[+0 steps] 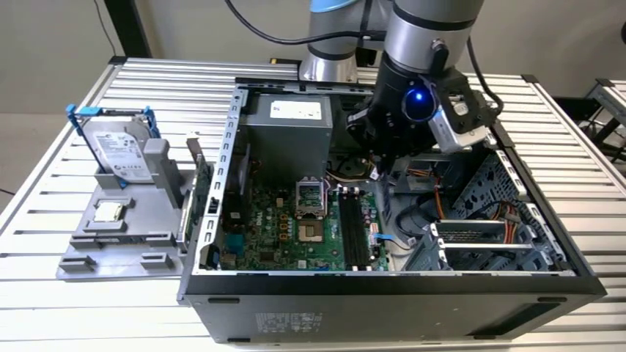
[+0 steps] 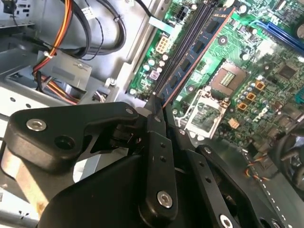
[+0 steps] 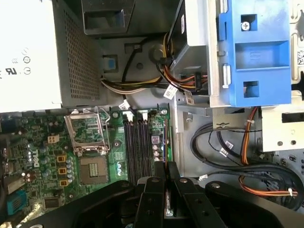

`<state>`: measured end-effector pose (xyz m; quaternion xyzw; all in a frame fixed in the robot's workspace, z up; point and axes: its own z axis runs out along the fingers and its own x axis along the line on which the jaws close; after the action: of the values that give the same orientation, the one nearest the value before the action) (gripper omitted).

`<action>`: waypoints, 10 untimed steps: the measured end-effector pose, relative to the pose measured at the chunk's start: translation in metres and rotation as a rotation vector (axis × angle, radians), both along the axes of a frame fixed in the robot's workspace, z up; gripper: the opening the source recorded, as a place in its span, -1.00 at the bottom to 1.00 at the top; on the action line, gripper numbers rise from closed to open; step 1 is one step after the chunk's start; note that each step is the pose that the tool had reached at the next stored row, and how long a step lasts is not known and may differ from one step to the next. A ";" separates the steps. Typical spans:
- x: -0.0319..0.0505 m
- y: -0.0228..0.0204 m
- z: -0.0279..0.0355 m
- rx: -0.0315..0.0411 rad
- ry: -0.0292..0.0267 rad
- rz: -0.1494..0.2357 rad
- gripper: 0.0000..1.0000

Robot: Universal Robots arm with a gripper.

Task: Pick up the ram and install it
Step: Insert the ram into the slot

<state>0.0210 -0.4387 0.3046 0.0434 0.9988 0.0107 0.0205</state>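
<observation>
Exterior view: one arm reaching down into an open case (image 1: 391, 282), gripper (image 1: 383, 167) still well above the motherboard (image 1: 284, 235), to the right of the black slots (image 1: 354, 231). Item, ram (image 2: 197, 47): long thin stick, dark chips in a row, reddish edge. In the second wrist view it runs straight out ahead of the fingertips (image 2: 156, 107), near end pinched between them, far end reaching along the slots (image 2: 187, 42) toward the board's far side. Gripper (image 2: 159, 107) state: clenched on the ram's near end, jaws drawn close with just the stick's thickness between them. Long axis: in line with the slots, parallel to them (the ram is not yet in a slot). First wrist view: gripper (image 3: 166, 166) high up, beside the near end of the slot bank (image 3: 137, 142), ram (image 3: 166, 142) seen edge-on as a thin line leading away from the fingertips along the outermost slot, on the side away from the socket (image 3: 92, 168). Socket (image 2: 228, 78) lies just beyond the slots, to one side of the ram. Also present, well apart from the gripper: hard drive (image 1: 119, 150) in a blue frame, standing on a grey holder (image 1: 117, 249) outside the case at the exterior view's left; power supply (image 1: 289, 132) at the case's back; bundled cables (image 3: 237, 156) beside the board.
</observation>
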 end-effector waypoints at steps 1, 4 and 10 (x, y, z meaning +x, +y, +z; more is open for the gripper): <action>-0.0001 0.0000 -0.0018 0.0001 0.0000 0.006 -1.00; -0.0002 -0.0002 -0.0061 0.0001 0.0005 0.030 -1.00; -0.0041 -0.0007 -0.0148 0.0000 0.0015 0.059 -1.00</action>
<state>0.0169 -0.4394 0.2898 0.0137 0.9997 0.0112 0.0194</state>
